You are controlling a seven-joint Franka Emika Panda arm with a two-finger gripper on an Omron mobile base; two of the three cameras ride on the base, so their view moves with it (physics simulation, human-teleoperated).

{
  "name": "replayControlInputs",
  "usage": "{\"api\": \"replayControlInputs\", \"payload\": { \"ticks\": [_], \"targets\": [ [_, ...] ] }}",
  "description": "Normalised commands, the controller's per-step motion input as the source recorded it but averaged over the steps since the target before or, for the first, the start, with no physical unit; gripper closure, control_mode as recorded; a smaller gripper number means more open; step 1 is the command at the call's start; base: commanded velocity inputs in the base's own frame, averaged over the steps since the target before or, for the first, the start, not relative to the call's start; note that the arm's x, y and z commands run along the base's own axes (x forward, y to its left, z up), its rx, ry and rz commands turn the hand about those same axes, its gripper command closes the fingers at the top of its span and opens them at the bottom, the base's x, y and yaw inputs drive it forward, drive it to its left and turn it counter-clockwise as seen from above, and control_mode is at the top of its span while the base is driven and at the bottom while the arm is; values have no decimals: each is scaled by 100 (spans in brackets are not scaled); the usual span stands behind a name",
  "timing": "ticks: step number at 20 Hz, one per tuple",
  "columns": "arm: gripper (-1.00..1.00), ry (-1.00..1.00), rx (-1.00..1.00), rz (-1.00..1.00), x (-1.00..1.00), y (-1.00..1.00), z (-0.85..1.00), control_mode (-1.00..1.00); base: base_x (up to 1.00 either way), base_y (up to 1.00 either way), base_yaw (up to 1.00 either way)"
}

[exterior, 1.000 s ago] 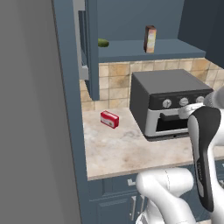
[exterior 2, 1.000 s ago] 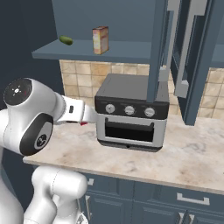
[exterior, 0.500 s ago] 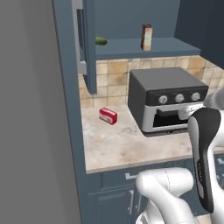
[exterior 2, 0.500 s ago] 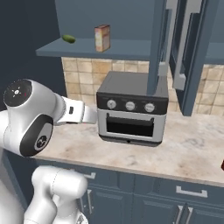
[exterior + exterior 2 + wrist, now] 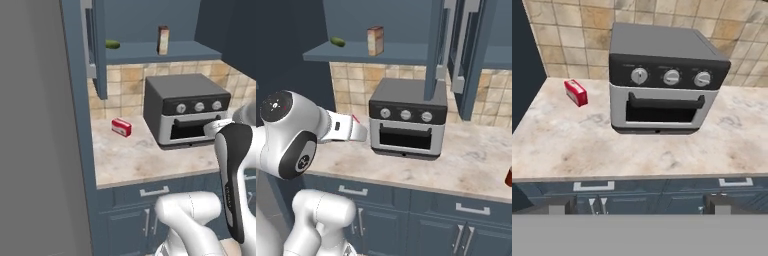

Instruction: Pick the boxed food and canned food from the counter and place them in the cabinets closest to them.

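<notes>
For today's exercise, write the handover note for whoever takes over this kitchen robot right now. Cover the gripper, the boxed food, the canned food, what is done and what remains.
Gripper: open and empty, facing the toaster oven across the counter.
Boxed food: upright on the blue shelf of the cabinets, right of a small green item. That half looks done.
Canned food: not identified for sure. A dark red thing sits at the counter's far right, cut off by the picture's edge.
Small red box: on the counter left of the oven.
Left: find the can, pick it up, put it in the nearest cabinet.
</notes>
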Motion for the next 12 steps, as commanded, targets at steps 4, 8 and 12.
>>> {"api": "replayControlInputs", "payload": {
  "ticks": [4, 8, 12],
  "targets": [
    [-100, 0, 0, 0, 0, 0, 0, 100, -46, -21, -1],
    [-100, 0, 0, 0, 0, 0, 0, 100, -48, -23, -2],
    [-100, 0, 0, 0, 0, 0, 0, 100, -45, -25, -5]
  ]
}}
